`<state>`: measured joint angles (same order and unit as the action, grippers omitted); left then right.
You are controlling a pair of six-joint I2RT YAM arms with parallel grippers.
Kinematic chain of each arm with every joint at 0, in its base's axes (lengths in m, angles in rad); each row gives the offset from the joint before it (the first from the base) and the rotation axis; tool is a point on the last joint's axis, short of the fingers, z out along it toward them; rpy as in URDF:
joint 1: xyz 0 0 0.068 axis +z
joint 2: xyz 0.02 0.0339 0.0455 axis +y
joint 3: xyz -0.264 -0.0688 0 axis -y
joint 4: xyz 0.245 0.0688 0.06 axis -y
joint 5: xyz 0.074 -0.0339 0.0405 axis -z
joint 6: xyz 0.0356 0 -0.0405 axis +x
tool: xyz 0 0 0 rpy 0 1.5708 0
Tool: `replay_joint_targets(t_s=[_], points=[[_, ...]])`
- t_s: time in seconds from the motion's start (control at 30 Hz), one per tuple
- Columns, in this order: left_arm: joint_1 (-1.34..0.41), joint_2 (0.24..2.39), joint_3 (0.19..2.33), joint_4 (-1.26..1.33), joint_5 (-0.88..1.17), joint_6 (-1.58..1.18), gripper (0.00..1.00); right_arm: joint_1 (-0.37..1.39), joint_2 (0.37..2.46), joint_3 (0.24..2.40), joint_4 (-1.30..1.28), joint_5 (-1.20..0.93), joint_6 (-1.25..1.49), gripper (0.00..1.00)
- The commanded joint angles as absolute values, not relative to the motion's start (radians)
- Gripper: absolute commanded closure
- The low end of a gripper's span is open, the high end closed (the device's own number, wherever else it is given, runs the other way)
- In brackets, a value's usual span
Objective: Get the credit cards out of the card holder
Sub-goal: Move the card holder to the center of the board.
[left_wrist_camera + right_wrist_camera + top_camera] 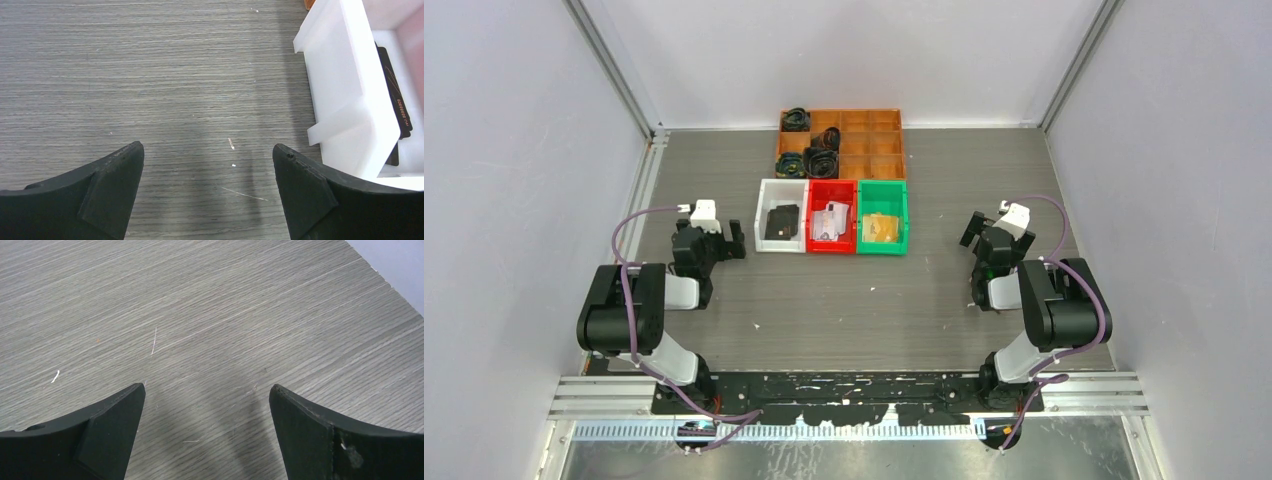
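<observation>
Top external view: left end effector is seen with fingers spread wide, nothing held, set just left of the white bin. Right end effector is likewise spread wide and empty, well apart from the bins, over bare desk.

Left wrist view: both fingers are parted over the desk; the white bin's wall is seen at right, a black card lying inside.

Right wrist view: fingers are parted over bare wood grain, touching nothing.

Containers, top view:
- White bin: black card.
- Red bin: whitish, pinkish item, possibly the card holder with a pale card; cannot be told apart.
- Green bin: orange-yellow card.
- Brown divided tray, behind the bins: black coils in its left compartments.
</observation>
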<state>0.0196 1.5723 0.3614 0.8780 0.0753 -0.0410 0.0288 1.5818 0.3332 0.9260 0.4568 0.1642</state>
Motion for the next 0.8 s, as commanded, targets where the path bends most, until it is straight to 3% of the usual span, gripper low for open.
replay_joint_targets(t_s=[0.0,0.37,0.5,0.6,0.77], points=[[0.015,1.549,0.374,0.922,0.081,-0.037,0.00,0.029,1.554,0.345,0.966,0.457,0.173,0.01],[0.018,1.547,0.370,0.929,0.083,-0.038,0.00,0.019,1.541,0.342,0.966,0.478,0.193,0.01],[0.075,1.448,0.401,0.807,0.101,-0.094,0.00,0.039,1.416,0.433,0.684,0.537,0.193,0.01],[0.119,1.354,0.506,0.531,0.175,-0.075,0.00,0.039,1.361,0.575,0.362,0.603,0.239,0.01],[0.179,1.267,0.655,0.205,0.279,-0.025,0.00,0.037,1.250,0.701,0.163,0.635,0.383,0.00]])
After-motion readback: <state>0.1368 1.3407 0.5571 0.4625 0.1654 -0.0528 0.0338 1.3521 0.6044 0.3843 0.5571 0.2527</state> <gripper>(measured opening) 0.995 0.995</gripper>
